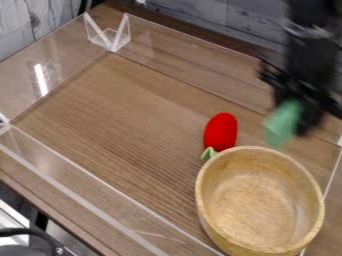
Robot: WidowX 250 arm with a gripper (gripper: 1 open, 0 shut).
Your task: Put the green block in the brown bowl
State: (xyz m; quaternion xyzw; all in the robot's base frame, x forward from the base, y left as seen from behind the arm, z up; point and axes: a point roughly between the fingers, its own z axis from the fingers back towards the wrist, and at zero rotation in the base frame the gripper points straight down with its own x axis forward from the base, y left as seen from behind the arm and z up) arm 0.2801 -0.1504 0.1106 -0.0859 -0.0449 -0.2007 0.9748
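Observation:
My gripper (297, 105) hangs at the right side of the view, pointing down, shut on the green block (285, 124). The mint-green bar sticks out below the black fingers and is blurred by motion. It is held in the air just beyond the far right rim of the brown bowl (214, 213), a large light wooden bowl at the lower right with nothing inside it.
A red rounded item with a green stem (219, 132) lies on the wooden tabletop just left of the block and behind the bowl. Clear acrylic walls (80, 45) ring the work area, with a clear stand (107, 33) at the back left.

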